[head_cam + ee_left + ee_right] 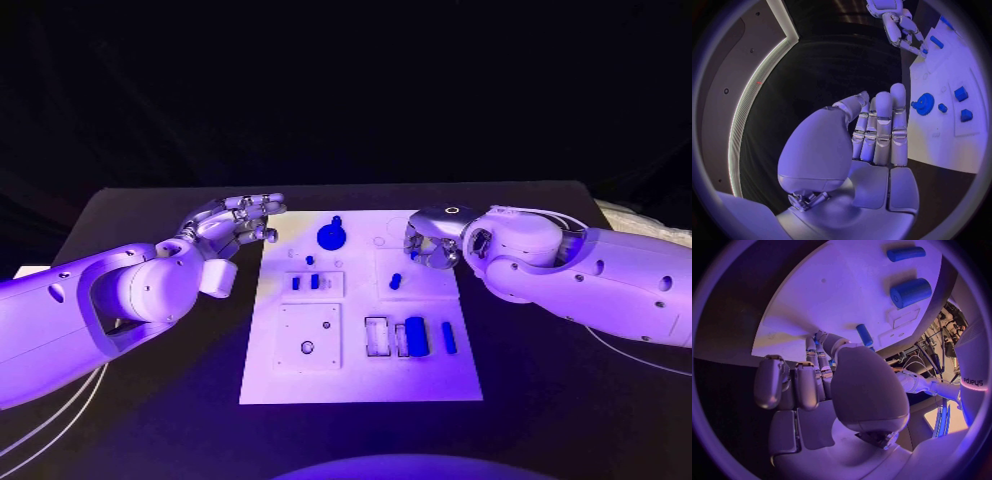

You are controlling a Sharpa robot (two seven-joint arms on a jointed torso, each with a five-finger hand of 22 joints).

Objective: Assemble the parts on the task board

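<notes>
The white task board lies in the middle of the black table. A blue gear stands near its far edge, with small blue pieces closer in. A thick blue cylinder and a thin blue peg lie at the near right. My right hand is curled over the board's far right part, and its fingertips pinch a small blue part. Another blue peg lies beside it. My left hand hovers off the board's far left corner, fingers straight, holding nothing.
A square white plate with a hole sits on the board's near left, and a white rectangular frame stands next to the cylinder. Bare black table surrounds the board. Both forearms flank the board.
</notes>
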